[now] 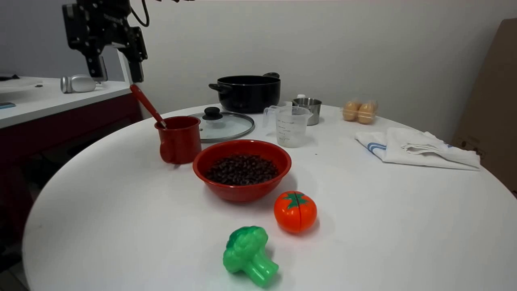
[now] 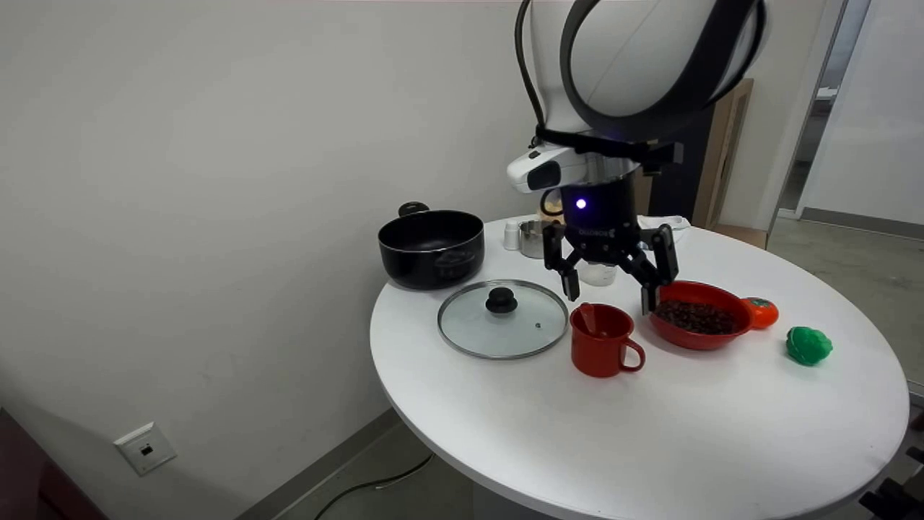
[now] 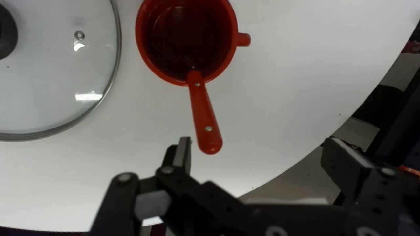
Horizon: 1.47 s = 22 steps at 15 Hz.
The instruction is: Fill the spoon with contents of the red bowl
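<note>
The spoon (image 1: 148, 105) leans at a tilt in the mug (image 1: 181, 139), its red handle reaching up past the mug's rim. The hand (image 1: 119, 72) hangs near the mug and higher than it, with its fingers (image 3: 182, 154) spread wide. In the wrist view the handle's end is just beside one finger, a small gap between them.

On the desk (image 1: 133, 226), the bowl (image 1: 242, 194) sits just beside the mug and holds a heap of dark beans (image 1: 242, 169). In an exterior view the lid (image 2: 503, 326) lies just left of the mug, and the pot (image 2: 426, 266) stands farther off, behind the mug and to its left. In an exterior view the jug (image 1: 293, 133) and the cup (image 1: 316, 114) are right of the mug and behind it, the eggs (image 1: 364, 112) and the folded cloth (image 1: 408, 154) well to its right. The tomato (image 1: 294, 213) and broccoli (image 1: 247, 251) lie in front of the mug, also to its right.
</note>
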Available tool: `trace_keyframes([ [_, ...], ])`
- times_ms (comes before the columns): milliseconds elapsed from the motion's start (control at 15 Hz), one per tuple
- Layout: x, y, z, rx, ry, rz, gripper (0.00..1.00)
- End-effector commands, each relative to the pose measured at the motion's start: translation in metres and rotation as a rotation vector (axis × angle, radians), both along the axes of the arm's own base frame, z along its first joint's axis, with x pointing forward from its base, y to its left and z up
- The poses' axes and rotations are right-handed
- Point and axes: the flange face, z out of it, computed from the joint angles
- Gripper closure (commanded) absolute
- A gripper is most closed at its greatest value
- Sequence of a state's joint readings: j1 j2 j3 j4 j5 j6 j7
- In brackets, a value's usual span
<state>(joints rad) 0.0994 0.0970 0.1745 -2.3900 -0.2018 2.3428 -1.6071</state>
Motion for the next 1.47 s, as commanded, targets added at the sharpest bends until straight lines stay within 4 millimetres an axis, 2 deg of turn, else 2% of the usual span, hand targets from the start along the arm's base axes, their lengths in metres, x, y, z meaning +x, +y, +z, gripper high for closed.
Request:
trace_keyframes([
  [0,0.011,0.003,-0.005,0.010,-0.016,0.033,0.00],
  [400,0.018,0.006,-0.030,0.015,0.001,0.033,0.00],
  [467,0.019,0.007,-0.033,0.016,0.005,0.032,0.25],
  [533,0.020,0.008,-0.035,0.020,0.008,0.032,0.26],
  [933,0.028,0.007,-0.033,0.029,0.005,0.030,0.72],
  [1000,0.029,0.007,-0.032,0.030,0.002,0.029,0.55],
  [1067,0.030,0.006,-0.030,0.032,-0.001,0.028,0.33],
  [1133,0.031,0.005,-0.029,0.034,-0.002,0.027,0.31],
  [1333,0.035,0.002,-0.026,0.037,-0.007,0.020,0.12],
  [1400,0.036,0.000,-0.025,0.039,-0.009,0.016,0.13],
])
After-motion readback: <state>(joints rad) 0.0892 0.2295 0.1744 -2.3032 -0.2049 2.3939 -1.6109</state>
